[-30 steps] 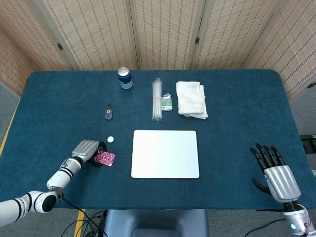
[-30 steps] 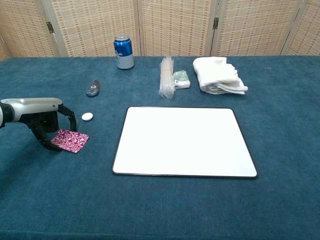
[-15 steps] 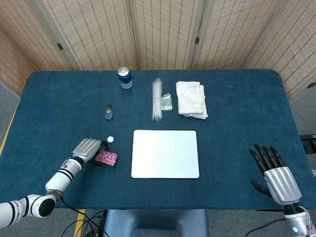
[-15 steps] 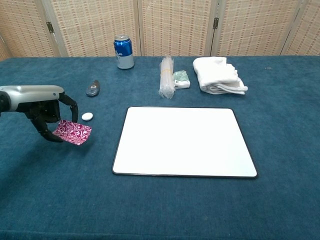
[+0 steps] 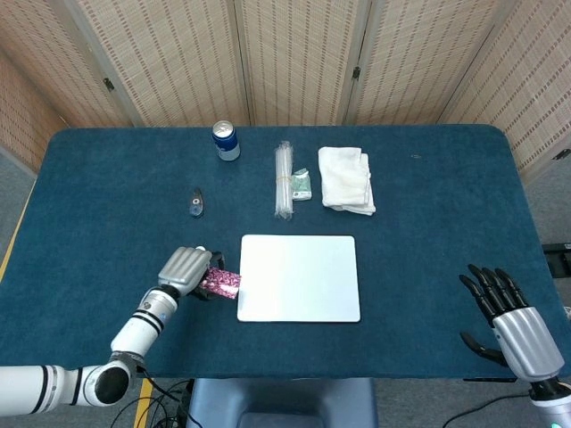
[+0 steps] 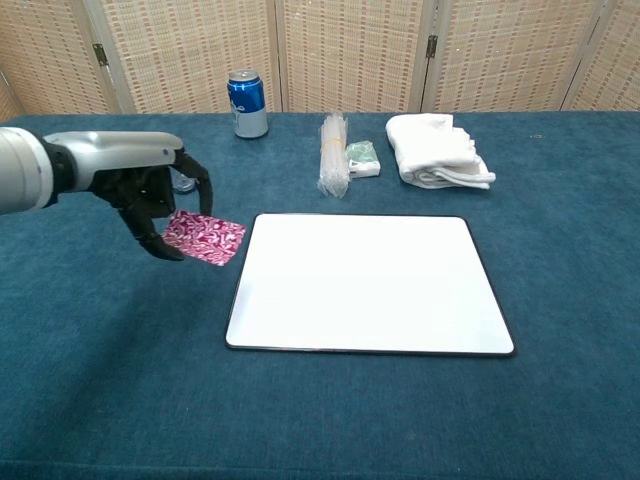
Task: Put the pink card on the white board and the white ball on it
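Left hand (image 6: pixel 150 200) has the pink card (image 6: pixel 204 237) pinched at its fingertips – the white board (image 6: pixel 368 282) sits just off the card's free edge, straight ahead of those fingers – while the right hand (image 5: pixel 517 319) idles open, well apart.

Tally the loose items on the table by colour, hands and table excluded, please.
White: 2, the white board and folded towel.
Pink: 1, the pink card, held by the left hand.
Blue: 1, the can.
Dark: 1, small object.
Clear: 1, straw bundle.
Green: 1, small packet.
Total: 7; the white ball is hidden.
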Robot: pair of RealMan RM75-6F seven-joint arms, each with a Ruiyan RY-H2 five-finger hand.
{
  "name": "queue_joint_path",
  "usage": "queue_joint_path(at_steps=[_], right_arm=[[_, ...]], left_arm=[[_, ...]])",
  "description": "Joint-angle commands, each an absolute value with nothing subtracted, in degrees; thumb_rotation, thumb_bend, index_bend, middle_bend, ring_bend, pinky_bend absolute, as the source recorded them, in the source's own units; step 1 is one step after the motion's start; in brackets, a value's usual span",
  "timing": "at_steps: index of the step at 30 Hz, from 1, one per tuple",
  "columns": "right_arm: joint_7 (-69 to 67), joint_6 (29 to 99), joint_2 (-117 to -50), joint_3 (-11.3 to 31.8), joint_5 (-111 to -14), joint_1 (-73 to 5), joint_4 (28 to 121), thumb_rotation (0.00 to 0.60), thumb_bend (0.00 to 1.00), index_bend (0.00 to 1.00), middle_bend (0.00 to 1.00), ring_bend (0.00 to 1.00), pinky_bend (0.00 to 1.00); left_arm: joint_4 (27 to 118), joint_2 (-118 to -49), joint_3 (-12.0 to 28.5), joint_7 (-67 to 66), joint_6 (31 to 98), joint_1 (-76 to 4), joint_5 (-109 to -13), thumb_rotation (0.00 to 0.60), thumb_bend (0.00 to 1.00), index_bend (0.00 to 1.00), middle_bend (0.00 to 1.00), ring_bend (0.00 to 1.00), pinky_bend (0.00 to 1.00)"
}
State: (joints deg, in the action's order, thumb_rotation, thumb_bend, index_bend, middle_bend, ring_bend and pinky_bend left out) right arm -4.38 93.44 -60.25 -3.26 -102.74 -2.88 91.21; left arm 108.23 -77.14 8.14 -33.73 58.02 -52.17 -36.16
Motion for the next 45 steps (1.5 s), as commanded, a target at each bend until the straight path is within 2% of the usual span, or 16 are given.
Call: queue_joint_path(at_steps=[1,8,16,36,45], right_arm=[[-7.2,95.8,-59.3,-3.8,-104.3,-2.1,89.8,0.600,0.15,0.00,0.00,0.00,0.00],[-10.1,98.8,-58.9,-4.5,-106.7,-1.2,88.0,0.600,0.15,0.00,0.00,0.00,0.00],[-12.3,99.2,-58.4,-4.6,-106.4,-1.2,87.0,0.600,0.15,0.00,0.00,0.00,0.00],[-11.9,96.1,-58.2,-3.3,-102.1,-1.6,87.6,0.600,0.15,0.00,0.00,0.00,0.00],[-10.5,94.2,-58.4,-2.8,-101.1,-2.2,88.4,0.600,0.16,0.00,0.00,0.00,0.00]], left_arm=[[111.3,-82.0,10.0,-39.8,63.3,-56.4,-31.0,0.600,0.25,0.43,1.00,1.00,1.00],[106.8,-90.4,12.0,-43.5,64.9,-60.9,-25.4,0.600,0.25,0.43,1.00,1.00,1.00],[96.7,-96.6,14.7,-43.3,59.7,-65.2,-22.1,0.600,0.25,0.43,1.00,1.00,1.00],[79.5,-100.0,15.5,-34.7,44.1,-68.9,-23.9,0.600,0.25,0.41,1.00,1.00,1.00],[77.1,-99.0,14.4,-29.6,40.6,-68.0,-26.5,0.600,0.25,0.31,1.00,1.00,1.00]])
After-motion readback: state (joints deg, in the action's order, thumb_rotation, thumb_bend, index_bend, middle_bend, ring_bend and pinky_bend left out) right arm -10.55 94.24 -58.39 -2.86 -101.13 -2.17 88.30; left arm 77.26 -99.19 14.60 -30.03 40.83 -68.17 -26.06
